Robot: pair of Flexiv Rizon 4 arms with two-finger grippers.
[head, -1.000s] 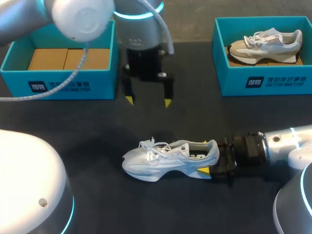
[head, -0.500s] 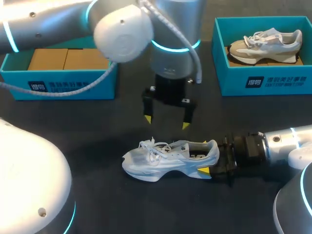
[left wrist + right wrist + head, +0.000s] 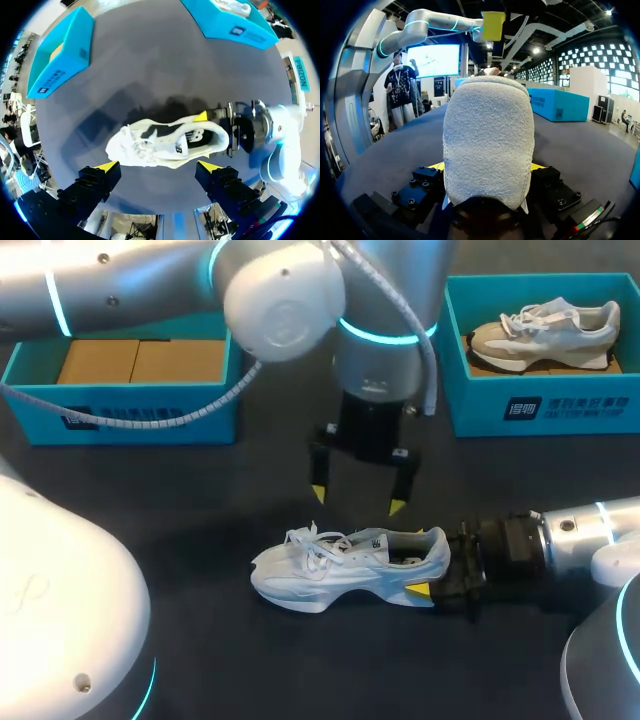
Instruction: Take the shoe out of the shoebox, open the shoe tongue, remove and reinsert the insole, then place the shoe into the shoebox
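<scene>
Head view gives me the white shoe (image 3: 350,565) standing on its sole on the dark counter (image 3: 180,540). Its toe points away from the right fingers (image 3: 418,590), which pinch its heel from both sides. Right wrist view confirms it: the padded heel fills the space between those fingers (image 3: 422,185), and a yellow tip touches it at each side.

The left fingers (image 3: 397,506) hang spread wide over the shoe, tips down. They hold nothing and are apart from it. Left wrist view has the shoe (image 3: 170,142) straight ahead of the spread fingers (image 3: 106,166), lying lengthwise across the gap between them with its dark opening facing up.

Beyond the left fingers, at the far side of the counter, stand two blue shoeboxes. One shoebox (image 3: 130,410) has brown cardboard inside, and the other shoebox (image 3: 560,405) has a beige shoe (image 3: 545,332) lying in it. Both are well apart from the white shoe.
</scene>
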